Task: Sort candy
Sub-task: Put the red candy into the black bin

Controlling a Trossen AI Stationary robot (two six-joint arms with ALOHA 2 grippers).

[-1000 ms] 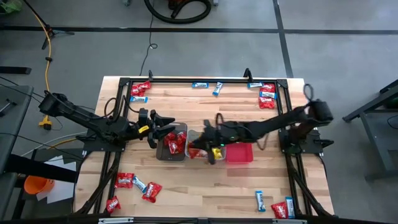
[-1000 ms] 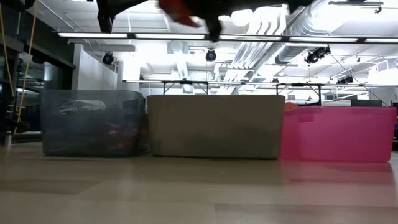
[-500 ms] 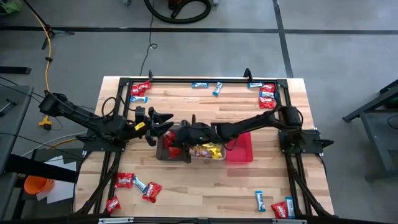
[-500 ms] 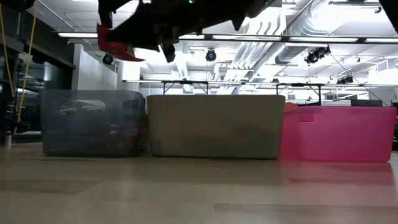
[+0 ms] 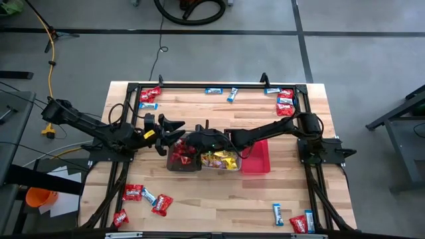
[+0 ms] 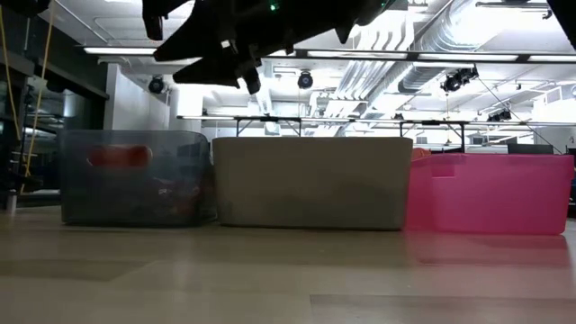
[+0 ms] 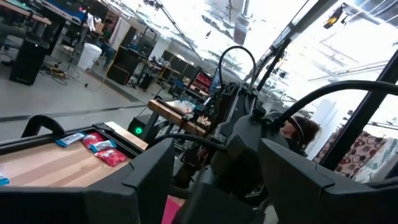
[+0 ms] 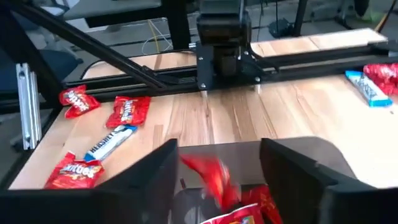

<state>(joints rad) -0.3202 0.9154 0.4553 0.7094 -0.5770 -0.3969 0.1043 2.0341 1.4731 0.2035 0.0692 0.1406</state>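
Note:
My right gripper hangs open above the grey bin, which holds red packets. In the right wrist view a blurred red packet is in mid-air between the gripper's spread fingers, touching neither, above the red packets in the bin. Red also shows through the grey bin's handle hole in the low view. The brown bin holds yellow packets. My left gripper is open and empty just left of the grey bin, facing my right gripper.
The pink bin stands right of the brown one. Loose red packets and blue-and-white bars lie at the far left, far middle, far right, near left and near right. A black frame borders the table.
My right gripper has gone toward the table's left edge, from above the brown bin to above the grey bin, carrying a red packet. It has let go of the packet, which now drops into the grey bin.

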